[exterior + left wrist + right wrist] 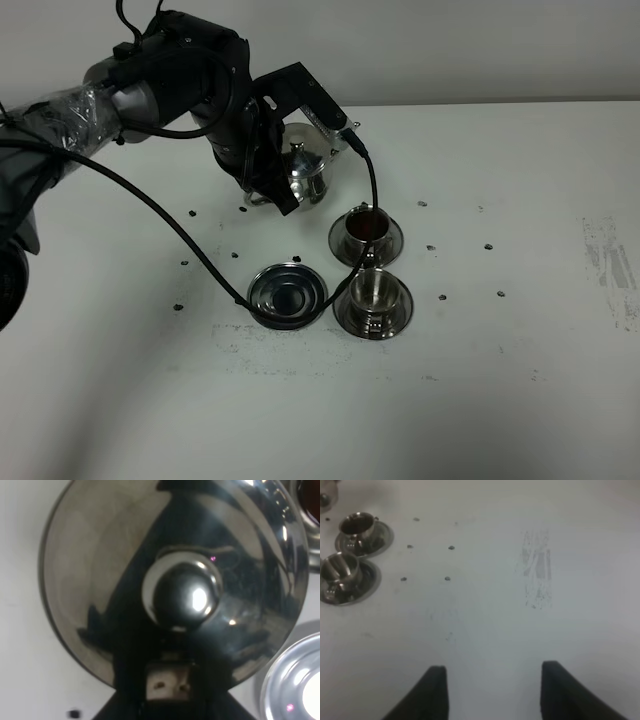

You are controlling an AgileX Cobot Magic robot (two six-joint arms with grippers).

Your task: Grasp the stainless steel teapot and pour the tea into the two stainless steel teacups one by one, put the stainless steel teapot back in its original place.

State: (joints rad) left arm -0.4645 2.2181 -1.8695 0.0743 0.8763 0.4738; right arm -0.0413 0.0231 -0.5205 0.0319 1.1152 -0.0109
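My left gripper [272, 190] is shut on the handle of the stainless steel teapot [305, 163] and holds it at the back of the table, behind the cups. In the left wrist view the teapot's domed lid and knob [185, 594] fill the picture. The far teacup [364, 230] on its saucer holds dark reddish tea. The near teacup [373, 296] on its saucer looks shiny inside. The empty round saucer [288, 293] lies left of the near cup. My right gripper [492, 682] is open over bare table; both cups [356, 526] [340, 570] show far off in its view.
A black cable [190, 235] runs from the left arm across the table and loops around the empty saucer. The white table [500, 400] has small dark dots and a scuffed patch [610, 265] at the right edge.
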